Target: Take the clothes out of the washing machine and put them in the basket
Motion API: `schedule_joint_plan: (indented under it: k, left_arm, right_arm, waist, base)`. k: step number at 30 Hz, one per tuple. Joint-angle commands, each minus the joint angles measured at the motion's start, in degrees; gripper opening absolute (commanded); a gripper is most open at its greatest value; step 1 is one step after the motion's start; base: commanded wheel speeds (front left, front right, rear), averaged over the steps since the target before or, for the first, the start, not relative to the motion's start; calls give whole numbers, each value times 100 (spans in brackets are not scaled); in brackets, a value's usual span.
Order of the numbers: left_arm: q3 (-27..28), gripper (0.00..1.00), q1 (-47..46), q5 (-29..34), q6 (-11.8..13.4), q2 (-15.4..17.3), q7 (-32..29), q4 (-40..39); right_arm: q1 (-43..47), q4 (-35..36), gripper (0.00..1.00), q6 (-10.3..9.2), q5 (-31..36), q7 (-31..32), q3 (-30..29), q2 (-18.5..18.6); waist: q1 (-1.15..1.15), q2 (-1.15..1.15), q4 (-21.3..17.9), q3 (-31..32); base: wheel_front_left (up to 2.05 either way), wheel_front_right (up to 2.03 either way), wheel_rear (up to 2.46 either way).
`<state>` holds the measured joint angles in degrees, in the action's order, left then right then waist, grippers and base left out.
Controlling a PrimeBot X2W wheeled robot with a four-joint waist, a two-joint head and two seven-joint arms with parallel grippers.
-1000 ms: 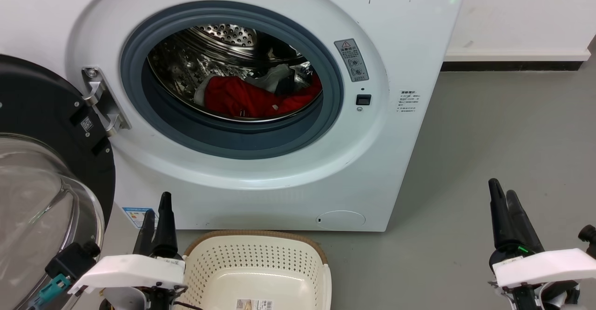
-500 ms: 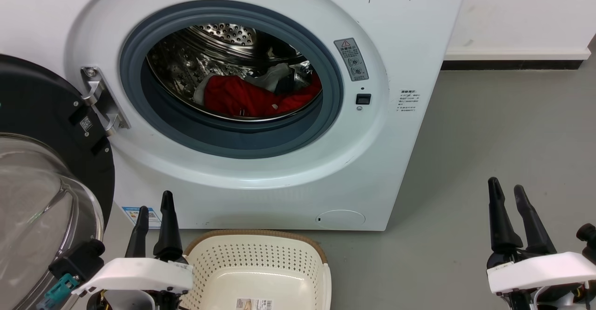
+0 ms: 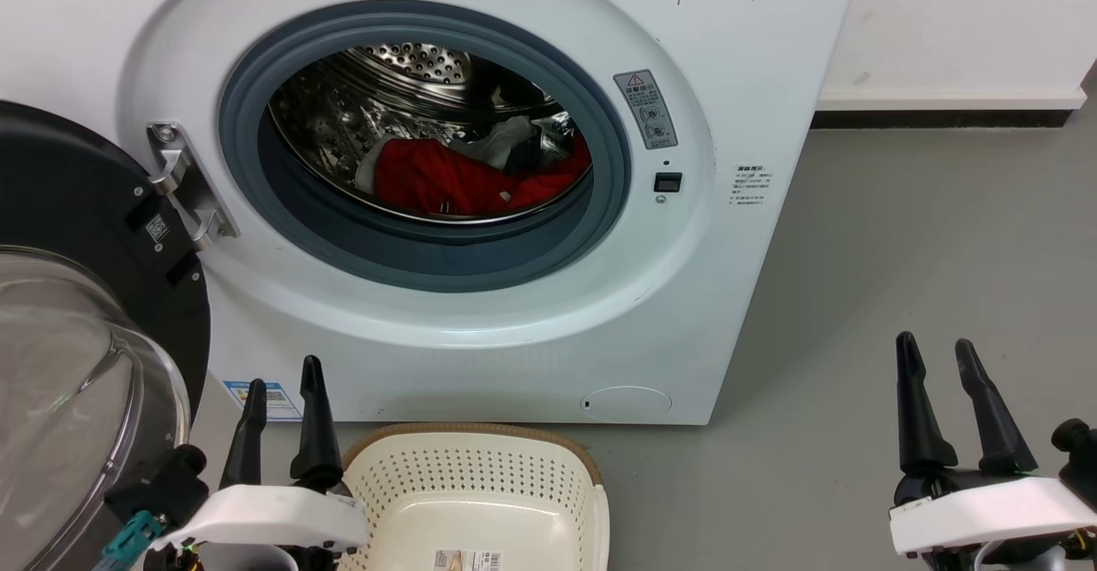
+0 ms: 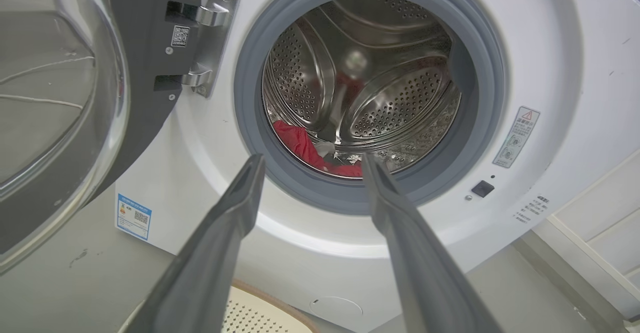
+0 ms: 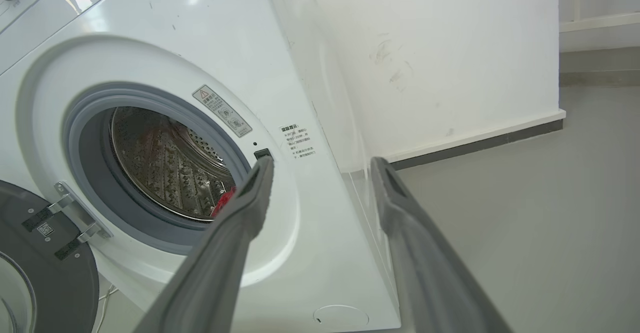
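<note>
Left fingers [image 3: 315, 434], right fingers [image 3: 916, 417] spread wide | clothes [image 3: 446, 181] run left-right in drum [image 3: 403, 61]

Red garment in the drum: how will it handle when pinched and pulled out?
Likely floppy: the red garment lies crumpled in folds low in the drum, so it should drape and trail from a pinch. The pale piece rests against it and may come along or drop; trailing cloth may drag over the grey seal.

Laundry room: washing machine [image 3: 754, 82], basket [image 3: 471, 477].
</note>
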<state>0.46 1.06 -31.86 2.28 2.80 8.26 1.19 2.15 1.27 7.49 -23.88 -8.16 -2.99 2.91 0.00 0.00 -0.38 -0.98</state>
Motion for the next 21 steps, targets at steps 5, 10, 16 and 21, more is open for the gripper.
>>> schedule_joint_plan:
  k: [5,10,16,21]
  left_arm:
    - [-33,100,39,347,51,11,101,-88]
    - [-63,100,69,609,83,11,173,-98]
    - [-83,100,112,932,120,12,254,-142]
    - [-97,100,152,1205,160,11,325,-191]
  right_arm:
    - [44,136,100,0,401,-112,16,0]
    - [93,179,100,0,709,-179,25,0]
    - [150,224,100,0,1022,-263,11,-1]
    - [185,254,100,0,1283,-326,31,-1]
  waist:
    - [0,0,-4,-3]
    - [0,0,-9,-6]
    - [0,0,-16,-10]
    - [0,0,-21,-13]
  base:
    - [0,0,0]
    - [0,0,0]
    - [0,0,0]
    - [0,0,0]
